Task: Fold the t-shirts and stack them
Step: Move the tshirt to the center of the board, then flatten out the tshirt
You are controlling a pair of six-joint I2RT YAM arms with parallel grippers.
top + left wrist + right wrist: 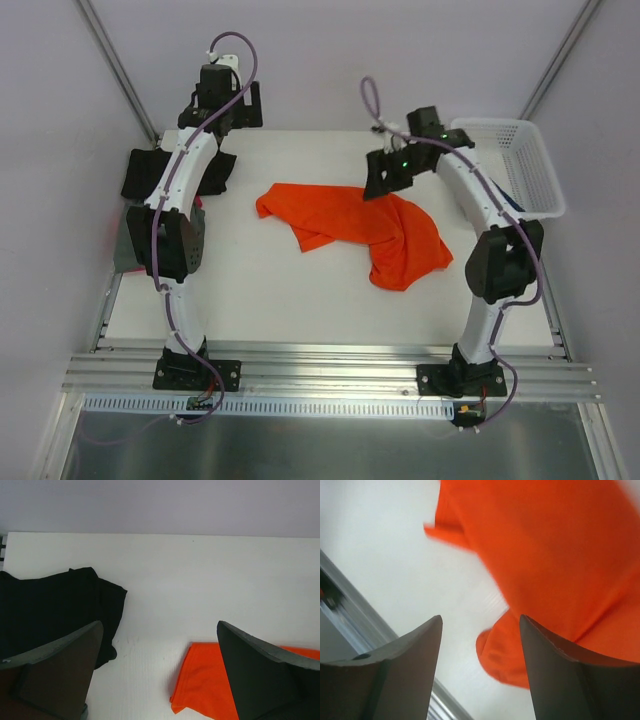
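Observation:
A bright orange-red t-shirt point(350, 225) lies crumpled and spread in the middle of the white table point(300, 290). It also shows in the left wrist view point(205, 680) and the right wrist view point(560, 540). A black t-shirt point(140, 172) lies at the back left, partly under the left arm, and shows in the left wrist view point(45, 605). My left gripper point(222, 100) is raised at the back left, open and empty point(160, 625). My right gripper point(385, 178) hovers over the orange shirt's far edge, open and empty point(480, 617).
A white mesh basket point(520, 165) stands at the back right, with a bit of blue cloth point(510, 203) at its near edge. Something grey point(125, 250) lies at the table's left edge. A metal rail point(330, 360) runs along the near edge.

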